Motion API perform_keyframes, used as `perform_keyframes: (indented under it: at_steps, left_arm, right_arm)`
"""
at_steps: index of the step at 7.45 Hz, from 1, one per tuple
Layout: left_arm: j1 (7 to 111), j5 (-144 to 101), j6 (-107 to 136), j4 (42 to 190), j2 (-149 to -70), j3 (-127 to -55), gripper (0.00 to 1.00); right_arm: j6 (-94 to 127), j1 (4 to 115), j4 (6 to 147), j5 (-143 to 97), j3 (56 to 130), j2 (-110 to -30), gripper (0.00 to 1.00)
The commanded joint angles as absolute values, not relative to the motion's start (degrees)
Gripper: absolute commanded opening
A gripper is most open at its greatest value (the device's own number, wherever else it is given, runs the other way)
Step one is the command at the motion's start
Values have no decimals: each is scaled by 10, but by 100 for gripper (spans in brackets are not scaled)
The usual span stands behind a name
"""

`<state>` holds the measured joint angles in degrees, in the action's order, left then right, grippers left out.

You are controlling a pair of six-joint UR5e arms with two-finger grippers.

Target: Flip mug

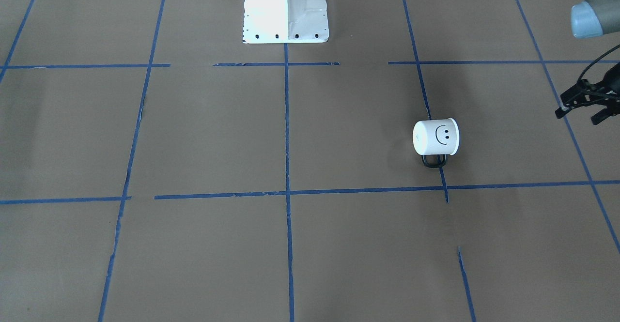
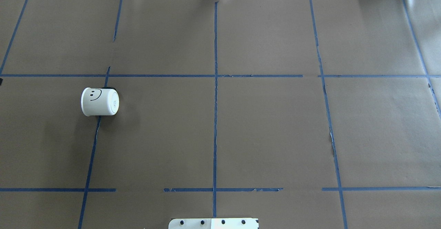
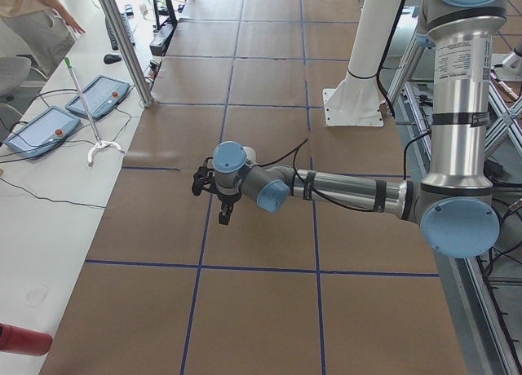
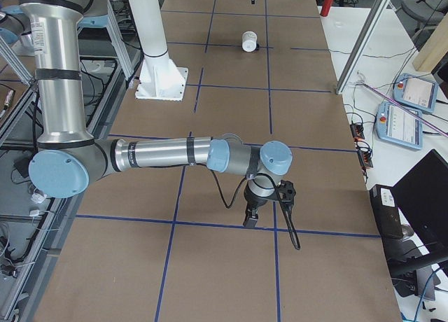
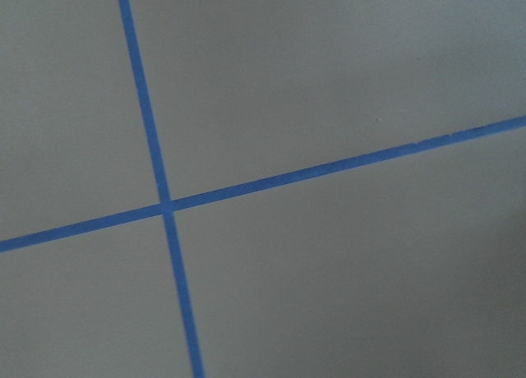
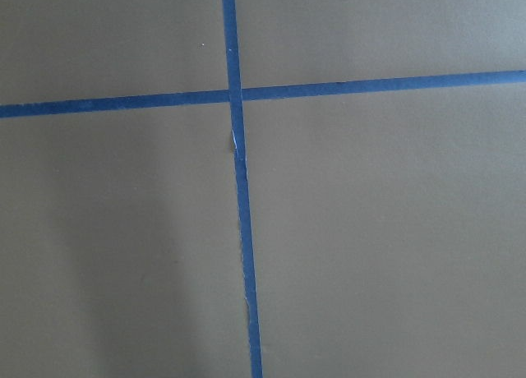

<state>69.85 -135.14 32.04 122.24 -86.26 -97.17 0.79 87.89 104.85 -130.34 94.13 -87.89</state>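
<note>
The white mug with a black smiley face lies on its side on the brown table paper. Its closed base faces the table's middle and its dark handle rests on the paper. It also shows in the overhead view and far off in the exterior right view. My left gripper hangs at the right edge of the front view, apart from the mug, with its fingers spread and empty. My right gripper points down over the paper far from the mug; it is open.
The white robot base stands at the middle of the near table edge. Blue tape lines divide the paper into squares. Control pendants and a person are beside the table.
</note>
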Motion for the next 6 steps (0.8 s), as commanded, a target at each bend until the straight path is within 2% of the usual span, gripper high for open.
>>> perform_keyframes:
  at_steps: [1, 3, 4, 6]
  left_arm:
    - [594, -1311, 592, 1484, -824, -969, 100]
    - [528, -1252, 746, 1697, -824, -934, 100]
    - [506, -1200, 788, 1795, -836, -893, 100]
    - [480, -1139, 818, 1867, -893, -830, 100]
  right_arm:
    - [8, 879, 1049, -1303, 941, -879, 100]
    - [8, 879, 1049, -1303, 941, -879, 100]
    - [8, 879, 1049, -1303, 941, -879, 100]
    - [8, 879, 1049, -1303, 941, -879, 100]
